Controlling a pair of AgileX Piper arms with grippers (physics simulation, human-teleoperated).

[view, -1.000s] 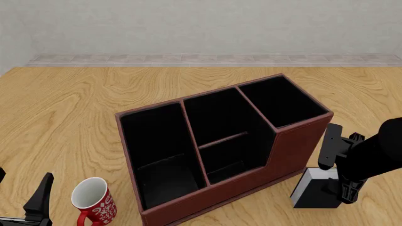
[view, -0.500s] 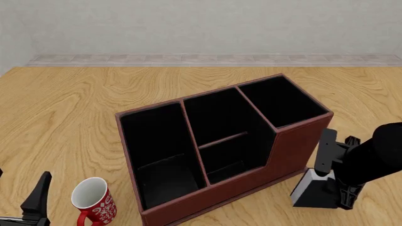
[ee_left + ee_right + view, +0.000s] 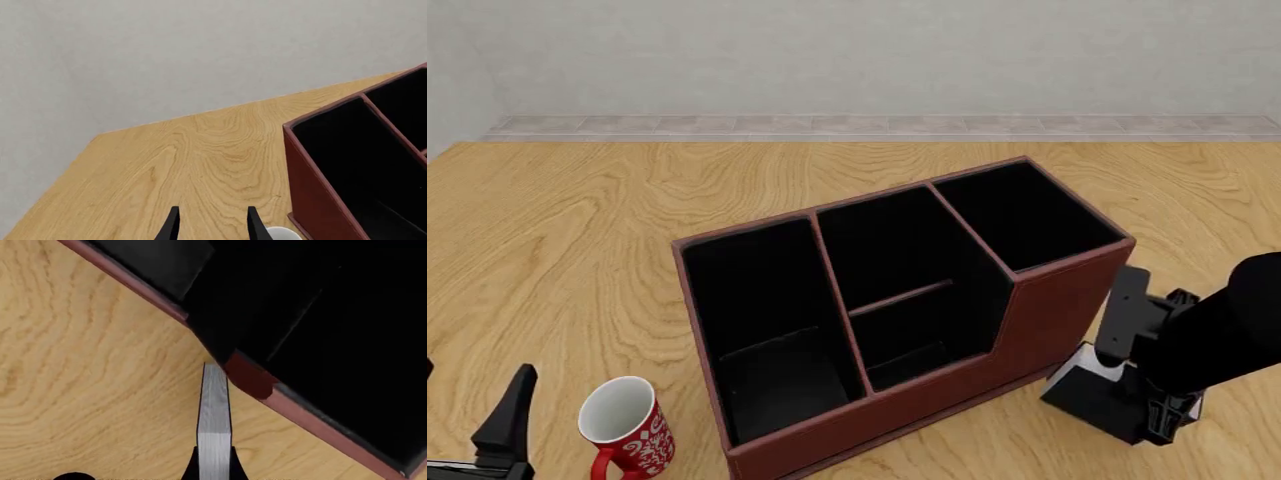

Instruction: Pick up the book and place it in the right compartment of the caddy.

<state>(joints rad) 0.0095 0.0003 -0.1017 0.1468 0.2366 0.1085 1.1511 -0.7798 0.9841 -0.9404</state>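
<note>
book [image 3: 1090,394] sits at the caddy's right front corner, low by the counter [image 3: 587,220], tilted, black cover up and a sliver of white page edge showing along its upper, far side; whether its low end touches the wood I can't tell. right tool [image 3: 1157,415] is clamped on it: right wrist view shows the white page block [image 3: 214,415] pinched between the two dark fingers [image 3: 191,467], edge-on, far end right at the caddy's red corner. book is outside the caddy [image 3: 1054,310], just beside its right end wall. right compartment [image 3: 1028,215] is the rear-right slot, only black lining visible. middle slot [image 3: 901,275] has a low divider across it, wide left slot [image 3: 767,320] has the low front. left tool [image 3: 210,225] hangs over bare wood at the near-left, fingers apart, gripping nothing. red-and-white mug [image 3: 627,428] stands upright just beside it, near the caddy's front-left corner, not touching.
</note>
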